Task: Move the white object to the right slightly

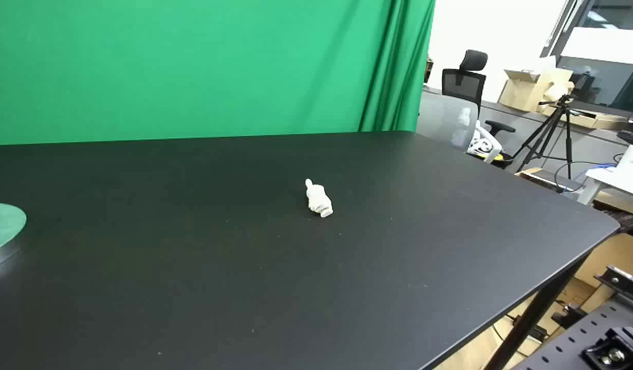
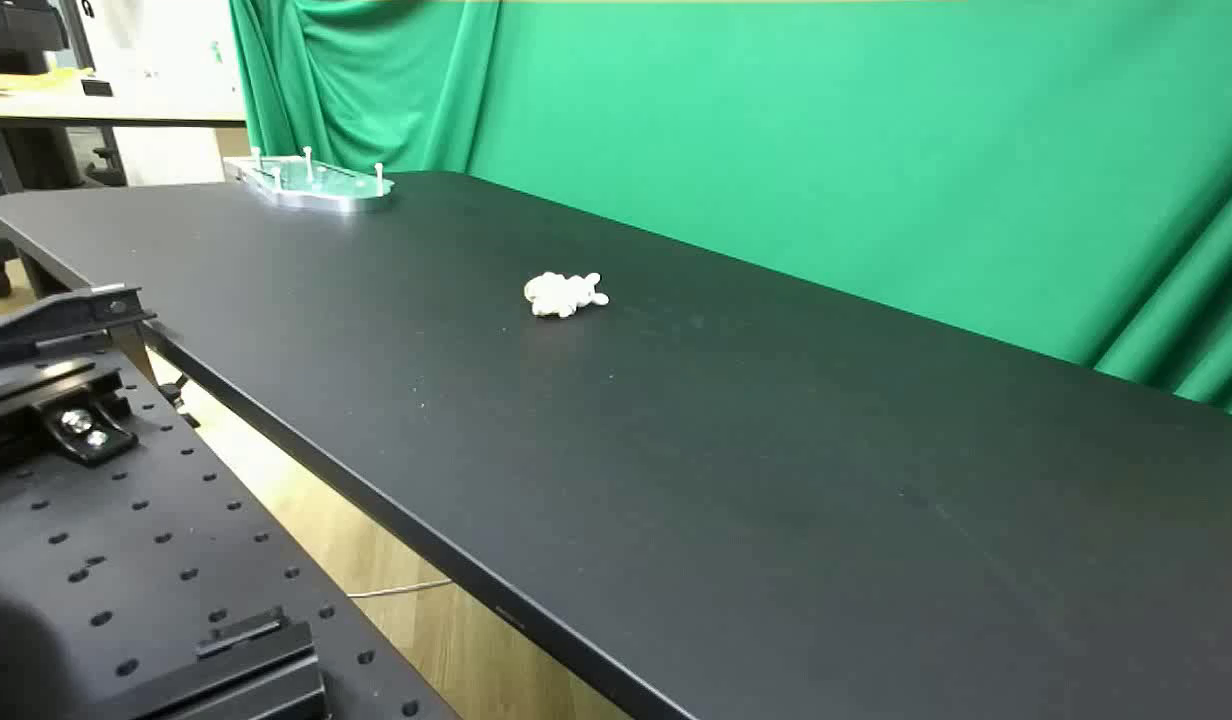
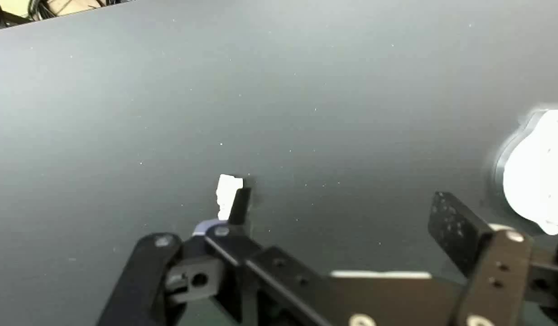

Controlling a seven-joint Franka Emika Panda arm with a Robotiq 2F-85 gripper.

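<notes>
White object lies loose on the black table, slim nub toward the far left, blunt end toward the near right in an exterior view. Lumpy all over; probably lies low because no face looks flat enough to stand on.

Gripper appears in the wrist view only: spread wide, holding nothing. The left finger, as seen there, crosses in front of part of the object; the rest shows to the left of that finger, not in the gap. Height above the table not readable. Wide spread presumably meant for straddling the object; that would call for a shift left in the wrist view first. Stage, as judged: lining up, grasp not yet made.

Plate, with upright pegs, is well apart, left of the object in both exterior views; a slight move right as seen there leads away from it. The wrist view puts the plate on the right, so the intended "right" is uncertain. Risk: lowering from here could press the left finger onto the object and pin or roll it.
</notes>
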